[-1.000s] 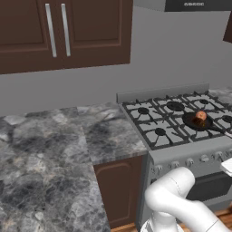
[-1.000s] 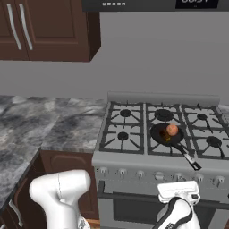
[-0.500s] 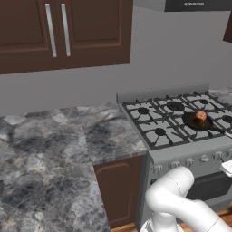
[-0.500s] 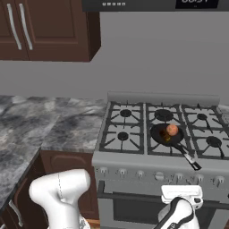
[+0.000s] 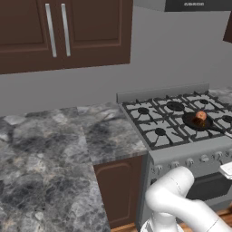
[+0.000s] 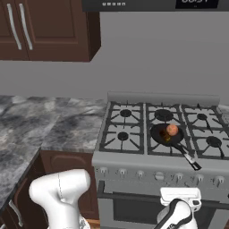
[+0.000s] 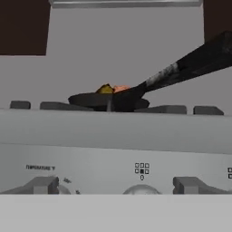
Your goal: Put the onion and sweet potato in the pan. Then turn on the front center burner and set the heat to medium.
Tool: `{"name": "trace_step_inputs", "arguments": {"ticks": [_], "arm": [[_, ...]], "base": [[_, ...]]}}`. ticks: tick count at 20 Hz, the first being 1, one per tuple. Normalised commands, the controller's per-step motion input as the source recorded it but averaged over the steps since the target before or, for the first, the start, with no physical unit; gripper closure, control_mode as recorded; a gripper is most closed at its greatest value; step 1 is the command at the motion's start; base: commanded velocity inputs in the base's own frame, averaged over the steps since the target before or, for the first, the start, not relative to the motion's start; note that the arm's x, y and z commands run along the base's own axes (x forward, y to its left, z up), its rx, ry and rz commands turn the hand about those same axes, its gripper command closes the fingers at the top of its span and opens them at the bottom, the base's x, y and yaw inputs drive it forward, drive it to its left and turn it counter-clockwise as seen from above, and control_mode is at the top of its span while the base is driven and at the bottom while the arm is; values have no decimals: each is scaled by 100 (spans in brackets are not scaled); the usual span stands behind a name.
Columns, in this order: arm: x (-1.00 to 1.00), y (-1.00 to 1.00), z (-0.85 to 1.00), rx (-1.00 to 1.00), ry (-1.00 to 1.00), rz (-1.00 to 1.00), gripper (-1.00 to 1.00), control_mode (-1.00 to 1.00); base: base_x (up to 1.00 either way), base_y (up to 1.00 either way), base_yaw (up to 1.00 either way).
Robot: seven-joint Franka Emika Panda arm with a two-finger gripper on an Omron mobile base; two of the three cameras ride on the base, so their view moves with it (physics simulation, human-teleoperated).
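Gleaming steel range [image 6: 156, 162] beside granite counter [image 5: 54, 158]

A steel range [image 6: 134, 157] stands beside a grey marbled granite counter [image 5: 41, 158] in the simulated kitchen. On the range's black grates, the pan [image 6: 163, 134] sits over the front center burner, its long handle [image 6: 188, 157] reaching past the front edge above the knob panel [image 7: 113, 170]. From the hand view, the pan [image 7: 106, 99] rests level on the grates, the handle [image 7: 190, 63] running up to the right.
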Motion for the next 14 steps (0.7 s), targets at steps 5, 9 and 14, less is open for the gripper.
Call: {"name": "trace_step_inputs", "arguments": {"ticks": [5,9,14], "arm": [[3,0,-12,0,0,0,-100,-100],[32,0,-5,0,0,0,-100,-100],[19,-1,-14,0,1,0,-100,-100]], "base": [[0,0,0],[0,0,0],[0,0,0]]}}
